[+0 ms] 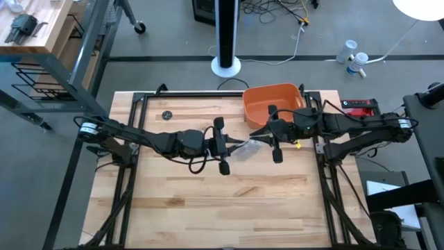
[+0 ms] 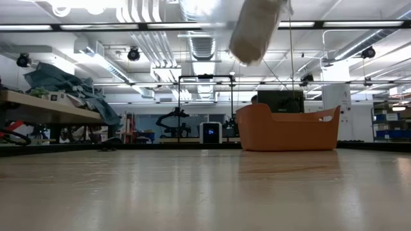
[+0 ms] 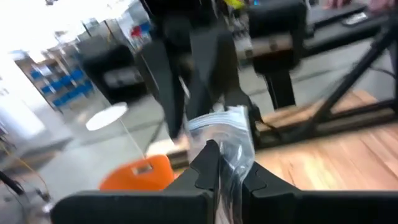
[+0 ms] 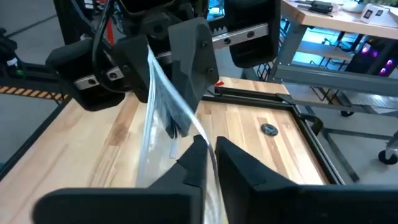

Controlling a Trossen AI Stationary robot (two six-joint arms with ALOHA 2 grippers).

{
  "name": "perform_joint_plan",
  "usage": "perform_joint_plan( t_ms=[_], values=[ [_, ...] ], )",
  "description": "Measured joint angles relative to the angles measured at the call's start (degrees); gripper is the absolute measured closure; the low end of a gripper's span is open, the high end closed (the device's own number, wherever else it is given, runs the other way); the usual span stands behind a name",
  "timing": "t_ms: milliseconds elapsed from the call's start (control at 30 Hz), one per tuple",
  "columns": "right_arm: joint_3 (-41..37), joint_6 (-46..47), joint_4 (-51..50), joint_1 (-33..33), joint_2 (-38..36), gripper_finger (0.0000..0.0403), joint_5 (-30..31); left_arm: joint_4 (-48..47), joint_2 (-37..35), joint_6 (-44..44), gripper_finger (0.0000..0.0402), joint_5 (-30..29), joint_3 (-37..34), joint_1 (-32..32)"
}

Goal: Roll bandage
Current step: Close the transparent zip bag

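Note:
A crumpled clear plastic wrapper (image 1: 247,148) is held high above the table's middle between my two grippers. In the low view an off-white, roll-shaped lump (image 2: 257,29) shows high above the table. It looks like the bandage, and I cannot tell whether it is inside the wrapper. My left gripper (image 1: 231,147) comes from the table's left and is shut on the wrapper. My right gripper (image 1: 266,142) comes from the right and is just opening to let go of it. The two grippers face each other, a short way apart. My left gripper pinches the wrapper's left end (image 3: 236,138) between its two fingers, coming about level from the table's left. The wrapper is lifted clear of the table and spans across to the other gripper. My right gripper parts its two fingers around the wrapper's right end (image 4: 198,129), coming about level from the table's right. The clear film runs in a crumpled band (image 4: 163,87) to the left gripper's fingers, clear of the table.
An orange tub (image 1: 272,103) stands at the table's far right, just behind my right gripper. A small dark round thing (image 1: 166,115) lies on the far left of the wooden top. A small yellow thing (image 1: 297,144) is fixed to the right arm near its gripper. Bare wood lies toward the near edge.

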Motion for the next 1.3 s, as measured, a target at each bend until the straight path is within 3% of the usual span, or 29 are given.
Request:
perform_joint_plan(
  t_ms=[100,267,467,667,933,1300],
  values=[
    [0.01,-1.22,-1.62,0.13,-0.84,0.0323,-1.30,-5.45,-0.09,-3.82,0.0399,0.11,0.06,-0.39],
    [-0.75,-3.32,-2.73,0.17,-0.17,0.0254,-12.95,-6.63,-0.07,-3.37,0.0401,0.16,0.09,-1.68],
    [-0.79,-4.82,1.53,0.10,2.78,0.0190,-12.82,-6.80,0.02,-3.20,0.0401,0.27,0.09,-1.88],
    [-0.51,-4.39,4.43,0.11,6.54,0.0156,-11.38,-7.47,0.02,-3.20,0.0401,0.25,0.11,-1.97],
    [-0.29,-5.88,4.96,0.13,8.97,0.0159,-9.38,-8.28,0.09,-3.20,0.0401,0.14,0.11,-2.10],
    [-0.18,-5.41,6.30,0.13,8.88,0.0239,-9.40,-10.63,0.11,-5.66,0.0401,-0.10,0.11,-2.10]
  ],
)
